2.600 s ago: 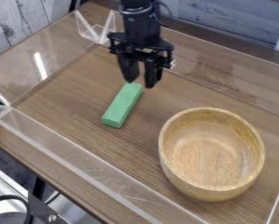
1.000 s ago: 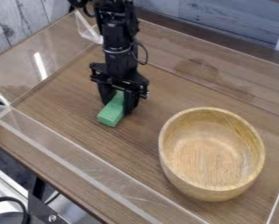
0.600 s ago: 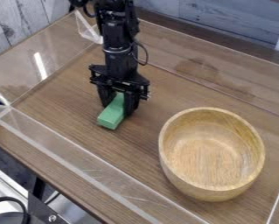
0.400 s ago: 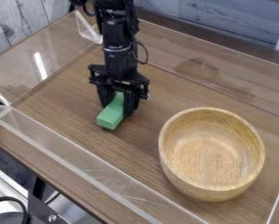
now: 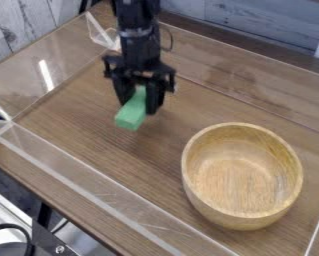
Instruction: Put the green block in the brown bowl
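The green block hangs a little above the wooden table, gripped at its upper end between the black fingers of my gripper. The gripper points straight down and is shut on the block. The brown bowl, a large light wooden bowl, stands empty at the lower right, well apart from the block and gripper. A faint shadow lies on the table under the block.
A low clear plastic wall runs around the wooden tabletop, along the front and left edges. Pale planks stand behind the table at the upper left.
The gripper, which stood low over the block on the table, has risen with the green block held in it. The bowl has not moved.
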### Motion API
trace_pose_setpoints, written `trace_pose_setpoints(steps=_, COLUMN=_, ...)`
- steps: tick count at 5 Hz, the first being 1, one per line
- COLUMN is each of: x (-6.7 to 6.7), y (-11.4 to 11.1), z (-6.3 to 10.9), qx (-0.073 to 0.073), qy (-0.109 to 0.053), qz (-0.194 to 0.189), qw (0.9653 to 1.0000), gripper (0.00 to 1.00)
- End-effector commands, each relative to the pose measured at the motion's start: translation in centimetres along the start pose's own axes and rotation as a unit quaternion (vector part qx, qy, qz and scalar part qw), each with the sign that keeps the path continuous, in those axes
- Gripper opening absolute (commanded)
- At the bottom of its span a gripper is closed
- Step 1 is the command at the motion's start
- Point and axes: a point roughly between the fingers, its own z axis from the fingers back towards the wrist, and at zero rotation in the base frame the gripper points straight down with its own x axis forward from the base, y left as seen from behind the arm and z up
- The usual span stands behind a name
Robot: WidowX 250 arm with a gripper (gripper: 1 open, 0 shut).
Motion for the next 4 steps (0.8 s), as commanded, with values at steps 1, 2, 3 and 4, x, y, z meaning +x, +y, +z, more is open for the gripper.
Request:
trace_pose_setpoints(steps=1, x=1.0, y=-2.5, z=4.8, qx=-0.009, qy=-0.048, qz=-0.009, qw=0.9987, gripper=0.00)
trace_pose_setpoints(steps=2, x=0.6, y=-5.5, z=6.2, qx=-0.024, qy=-0.048, qz=-0.023, qw=0.9983, gripper=0.00)
trace_pose_setpoints(steps=3, x=0.0, y=-9.2, z=5.9, qx=-0.031, qy=-0.043, qz=-0.044, qw=0.9976, gripper=0.00)
trace_pose_setpoints(steps=4, x=-1.1, y=-12.3, z=5.1, qx=-0.034, qy=-0.036, qz=-0.067, qw=0.9965, gripper=0.00)
